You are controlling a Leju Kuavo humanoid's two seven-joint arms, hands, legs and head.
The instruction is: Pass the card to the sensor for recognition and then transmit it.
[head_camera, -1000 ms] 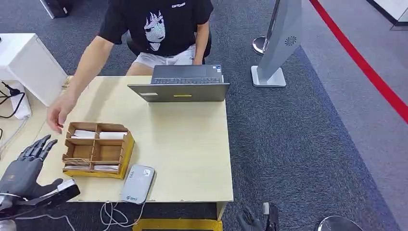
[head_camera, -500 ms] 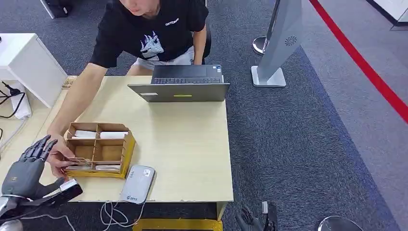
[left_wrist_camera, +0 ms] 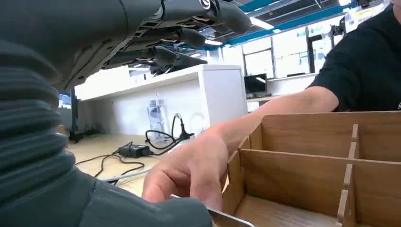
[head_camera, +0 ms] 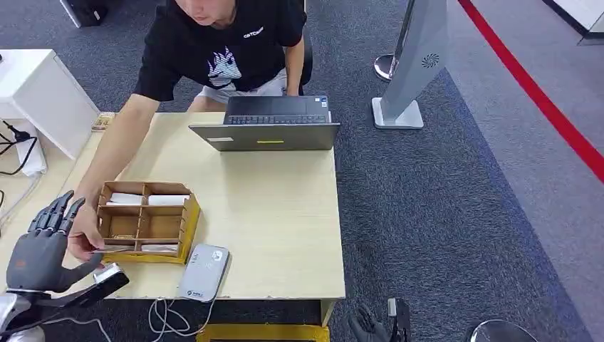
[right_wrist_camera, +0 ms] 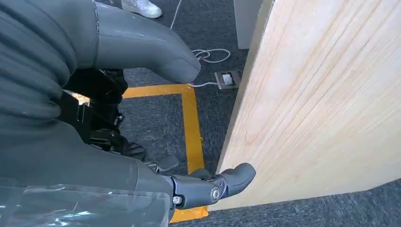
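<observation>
the task has barely begun: the left robot hand waits open and empty beside the tray while a person's hand holds out a card; sensor untouched; right robot hand hangs empty, fingers loosely curled.

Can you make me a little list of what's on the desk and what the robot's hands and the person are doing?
desk: light wood
wooden box: compartments, some holding cards
card reader: grey, beside the box at the desk's near edge
laptop: far edge, facing the person
person's hand: at the box's near corner, holding a card
left hand: raised, fingers apart, holding nothing
right hand: hanging low beside the desk
</observation>
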